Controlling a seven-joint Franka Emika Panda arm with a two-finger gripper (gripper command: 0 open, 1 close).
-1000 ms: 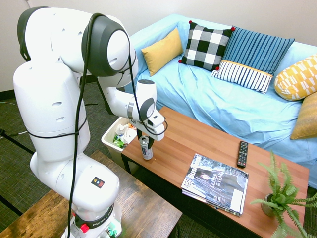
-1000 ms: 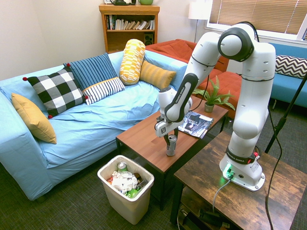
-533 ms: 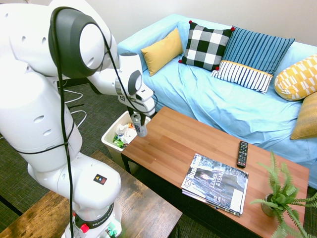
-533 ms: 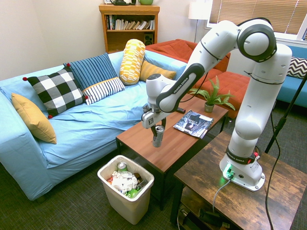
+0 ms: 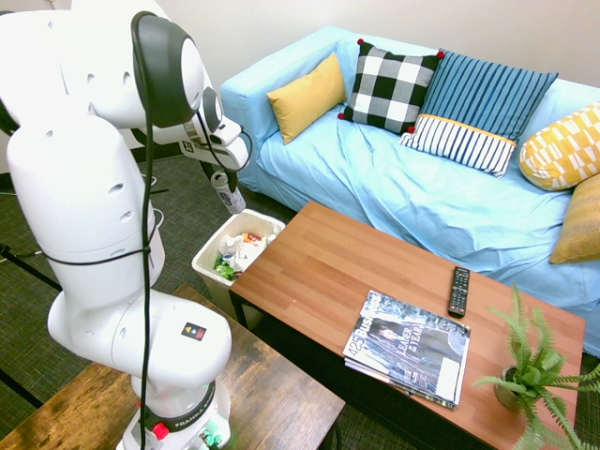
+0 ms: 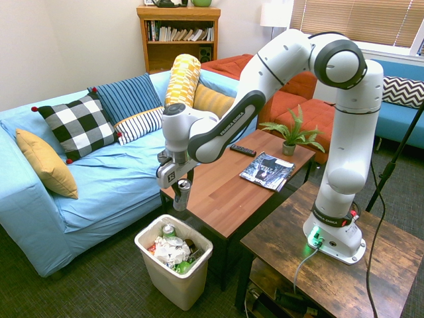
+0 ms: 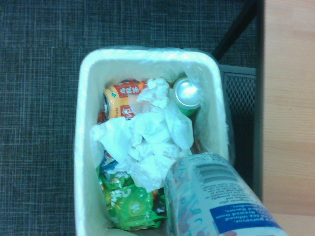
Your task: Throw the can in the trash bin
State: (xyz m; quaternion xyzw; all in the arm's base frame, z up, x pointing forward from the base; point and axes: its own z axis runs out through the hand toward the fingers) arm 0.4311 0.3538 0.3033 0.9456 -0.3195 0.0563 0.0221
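Left to right, from the second outside view: first, on the blue sofa (image 6: 99,192), a yellow pillow (image 6: 46,162), then a black and white checked pillow (image 6: 78,126), then a stripy blue pillow (image 6: 132,109). Next, the claw (image 6: 183,183), shut tight on the can (image 6: 183,197). Up in the air with the can, off to the side of the coffee table (image 6: 215,195), and a bit tipped, not straight up and down. Just below and very near, the trash bin (image 6: 175,285), with crumpled white paper (image 6: 173,252) and a green can (image 6: 169,230) in it (pretty full of junk, but with some room on top). Further right, on the coffee table, a black remote (image 6: 243,151) and some magazines (image 6: 267,171), then a leafy plant (image 6: 291,134) in a little pot. Last, way over right, the brown wood table (image 6: 285,232) under the robot arm (image 6: 344,142).

Looks like the carrying part, nearly at the drop. Can't tell for sure if all the way over the hole. Next, maybe scoot a tiny bit more to the middle of the bin, go down a little, then let go. Better not to open too soon, or could bonk the rim and roll on the floor
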